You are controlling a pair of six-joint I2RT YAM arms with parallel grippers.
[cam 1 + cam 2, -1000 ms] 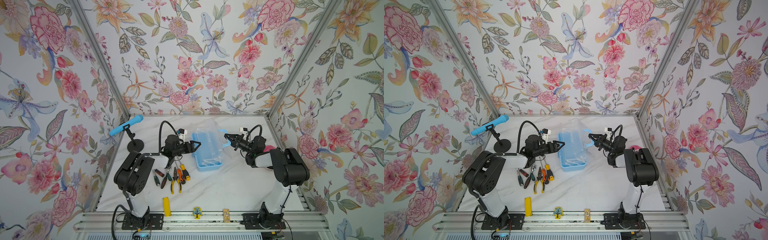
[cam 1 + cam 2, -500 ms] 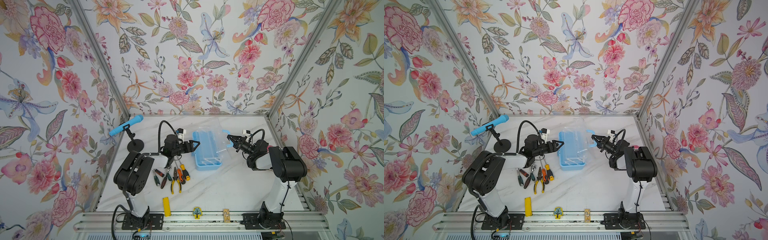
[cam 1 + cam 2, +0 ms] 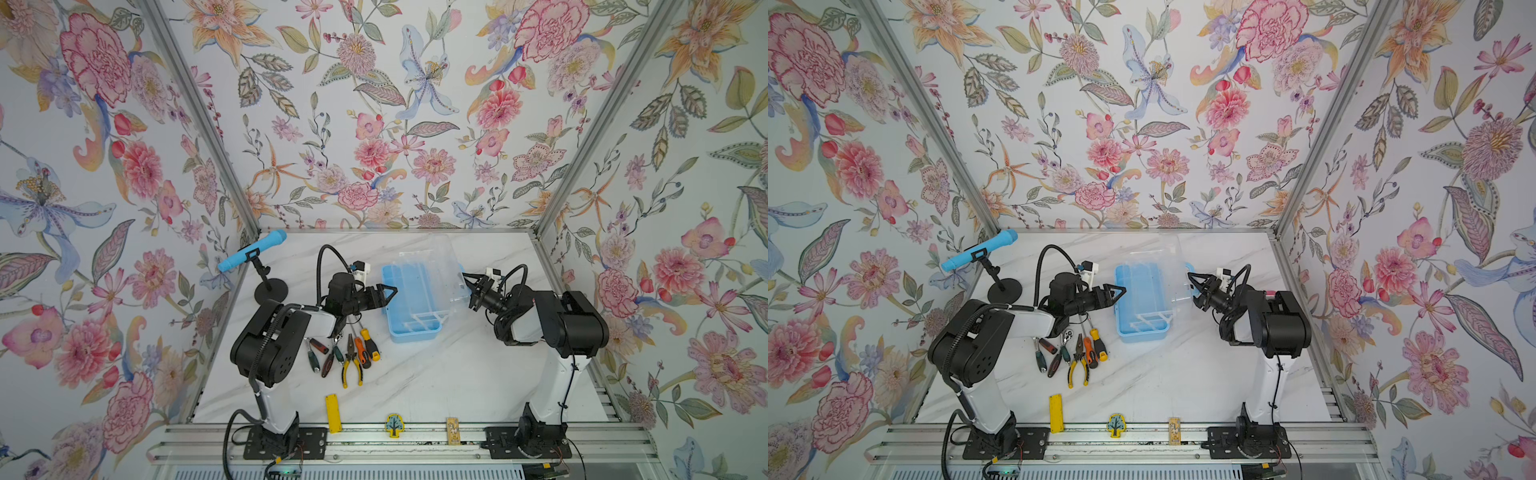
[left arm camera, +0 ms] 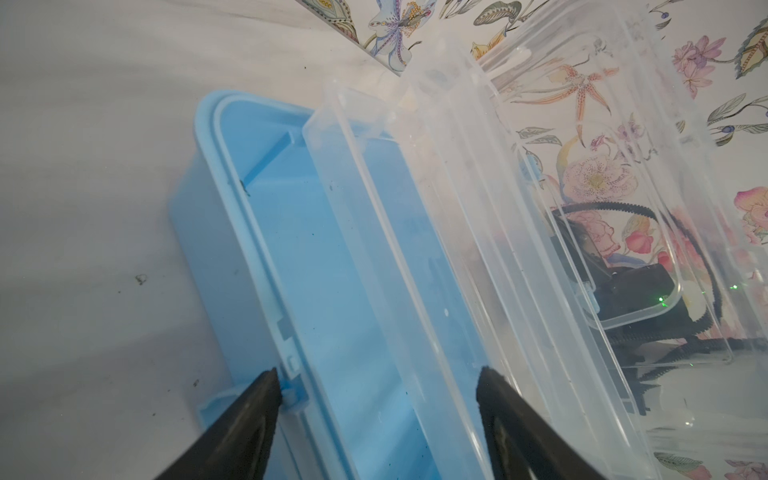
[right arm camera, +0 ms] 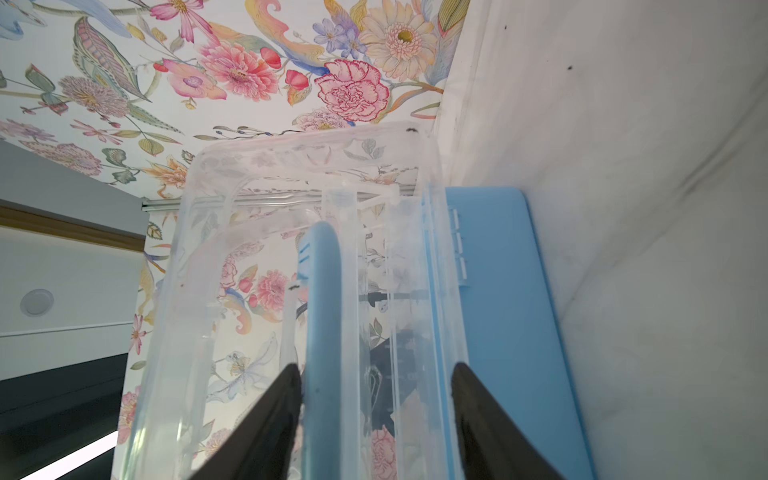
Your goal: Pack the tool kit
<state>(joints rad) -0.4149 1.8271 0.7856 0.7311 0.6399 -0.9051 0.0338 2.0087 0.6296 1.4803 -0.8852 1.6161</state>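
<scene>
The tool kit's light-blue box [image 3: 409,328] stands open mid-table in both top views. Its clear lid [image 3: 442,266] is raised and leans toward the right arm. My right gripper [image 5: 376,386] is open around the lid's edge, and the lid's blue handle [image 5: 324,311] lies against one finger. My left gripper [image 4: 378,390] is open at the box's left rim [image 4: 249,249], with one fingertip [image 4: 266,386] touching the blue latch. A clear insert tray [image 4: 374,216] hangs raised with the lid, partly over the box. The yellow-handled pliers [image 3: 351,368], the screwdrivers [image 3: 369,343] and other hand tools lie left of the box, below the left arm.
A blue microphone [image 3: 251,250] on a black stand is at the back left. A flat yellow bar [image 3: 333,412], a tree-shaped tag [image 3: 393,424] and a small card [image 3: 452,430] lie along the front edge. Patterned walls close in three sides.
My right gripper drew the lid's handle to the right and then opened, so it no longer grips the handle. The lid stays raised. My left arm has not moved.
</scene>
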